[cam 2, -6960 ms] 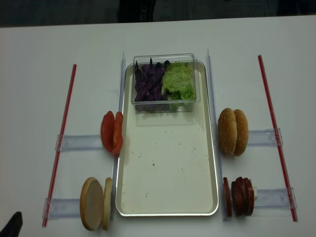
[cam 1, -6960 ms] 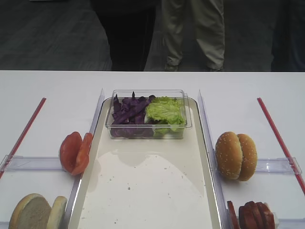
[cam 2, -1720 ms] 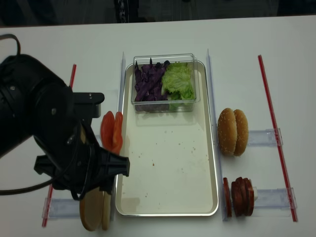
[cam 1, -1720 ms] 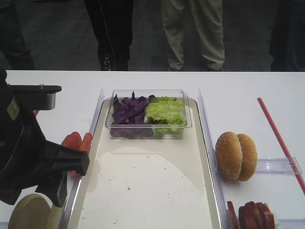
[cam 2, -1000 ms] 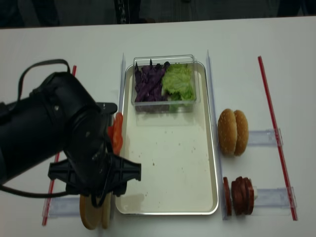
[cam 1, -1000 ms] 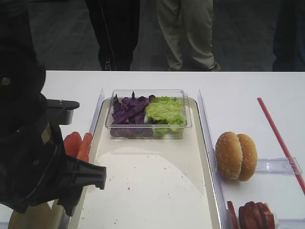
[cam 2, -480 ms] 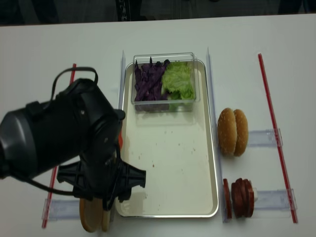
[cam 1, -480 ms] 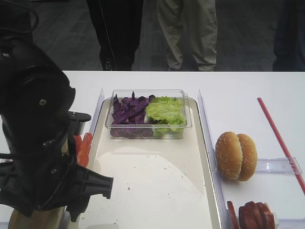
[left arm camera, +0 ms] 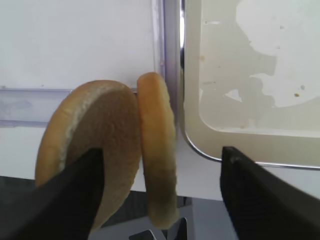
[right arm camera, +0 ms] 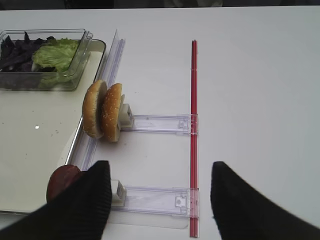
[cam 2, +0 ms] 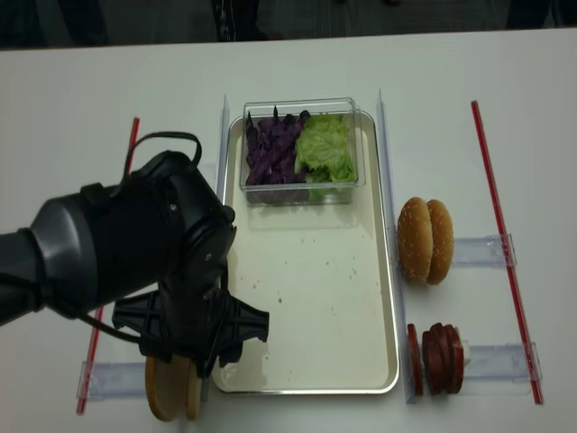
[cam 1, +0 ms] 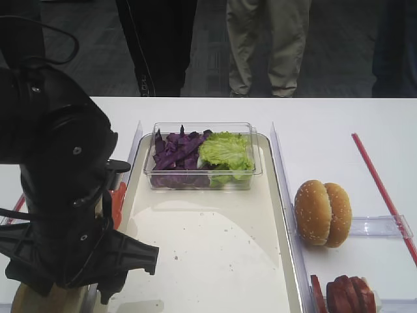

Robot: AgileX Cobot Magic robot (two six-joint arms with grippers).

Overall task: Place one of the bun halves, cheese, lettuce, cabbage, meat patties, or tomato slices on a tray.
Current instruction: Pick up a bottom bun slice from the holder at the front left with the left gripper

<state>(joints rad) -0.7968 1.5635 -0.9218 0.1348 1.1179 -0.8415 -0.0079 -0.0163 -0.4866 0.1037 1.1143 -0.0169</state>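
Note:
Two bun halves [left arm camera: 156,145] stand on edge in a clear holder at the tray's [cam 2: 315,298] near left corner. My left gripper [left arm camera: 161,150] is open and straddles them, with the right half between its fingers and untouched. The arm [cam 2: 153,262] hides most of the tomato slices [cam 1: 117,199]. Cabbage [cam 2: 269,149] and lettuce [cam 2: 326,149] fill a clear tub at the tray's far end. Meat patties [cam 2: 437,358] stand to the tray's near right. My right gripper [right arm camera: 161,165] hangs open over the table beside the patties [right arm camera: 62,177]. Cheese is out of view.
Two sesame buns [cam 2: 426,241] stand in a clear holder right of the tray. Red strips [cam 2: 505,253] run along both outer sides of the table. Clear rails [cam 2: 383,153] flank the tray. People stand beyond the far table edge [cam 1: 260,45].
My left arm has shifted right and toward the near edge, lowering over the bun halves. Its jaws have stayed open. The food has not moved.

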